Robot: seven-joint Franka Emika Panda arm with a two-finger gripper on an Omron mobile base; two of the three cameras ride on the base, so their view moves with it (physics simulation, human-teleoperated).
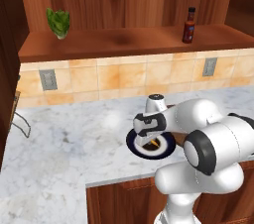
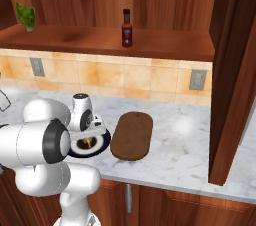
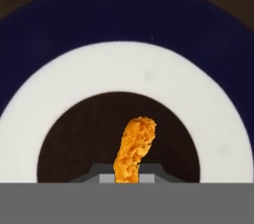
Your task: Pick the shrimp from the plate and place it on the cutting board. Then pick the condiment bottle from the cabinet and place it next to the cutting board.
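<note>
The gripper (image 3: 127, 178) pinches the shrimp (image 3: 134, 148) over the plate (image 3: 124, 20) centre, its long axis pointing toward one o'clock. The cutting board (image 2: 132, 135) lies at three o'clock of the plate; farther, the condiment bottle (image 2: 127, 28) stands upright in the cabinet (image 2: 150, 42).

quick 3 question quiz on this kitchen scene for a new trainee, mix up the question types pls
1. True or false: the gripper is shut on the shrimp over the plate.
2. Where does the condiment bottle stand? A) on the cutting board B) on the open shelf of the cabinet C) on the plate
3. Fill in: in the right base view, the cutting board lies on the counter to the ____ of the plate.

Key:
1. True. The hand view shows the shrimp pinched between the fingertips, above the plate's dark centre.
2. B. It stands upright on the shelf, above the tiled wall.
3. Right. The board sits close beside the plate's rim.
</note>
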